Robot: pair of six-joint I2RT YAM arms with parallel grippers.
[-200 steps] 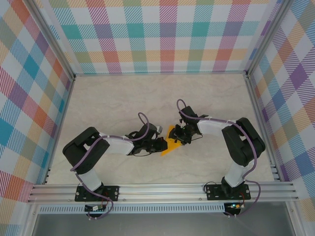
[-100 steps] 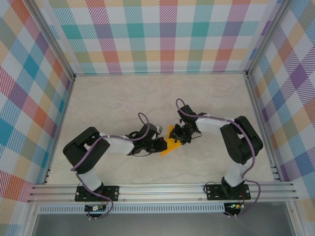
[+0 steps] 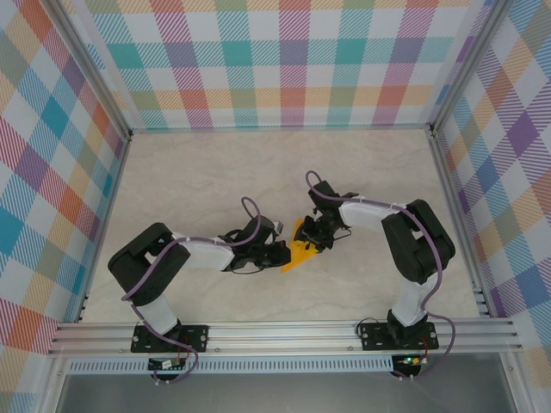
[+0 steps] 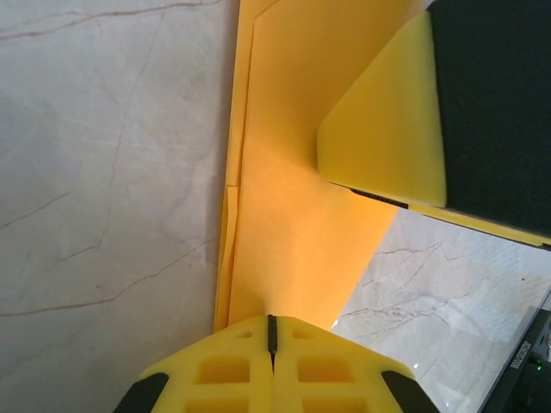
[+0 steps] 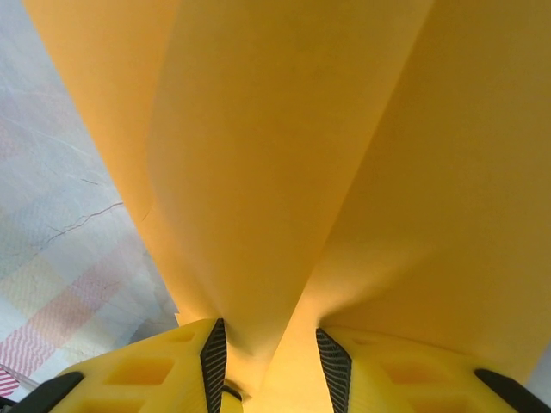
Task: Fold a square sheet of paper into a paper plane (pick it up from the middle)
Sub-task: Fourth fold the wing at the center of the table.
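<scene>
Paper [image 3: 297, 256] overhead, left tool [image 4: 271, 325] pinching edge, right tool [image 5: 271, 354] open at fold

The orange-yellow paper [image 3: 299, 251] is folded into a layered, pointed wedge and is held near the table's [image 3: 215, 172] middle.

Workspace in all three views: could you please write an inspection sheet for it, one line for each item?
surface: pale marbled table, flat.
job's things: orange-yellow paper sheet, partly folded, with layered edges in the left wrist view; it is held by the left gripper near the table's middle.
clutter: nothing seen.
grippers: left gripper shut on the paper's edge; right gripper partly open at a fold of it.
cables: purple cables run along both arms, apart from the paper.
surroundings: checked walls on three sides; aluminium rail at the near edge.
</scene>
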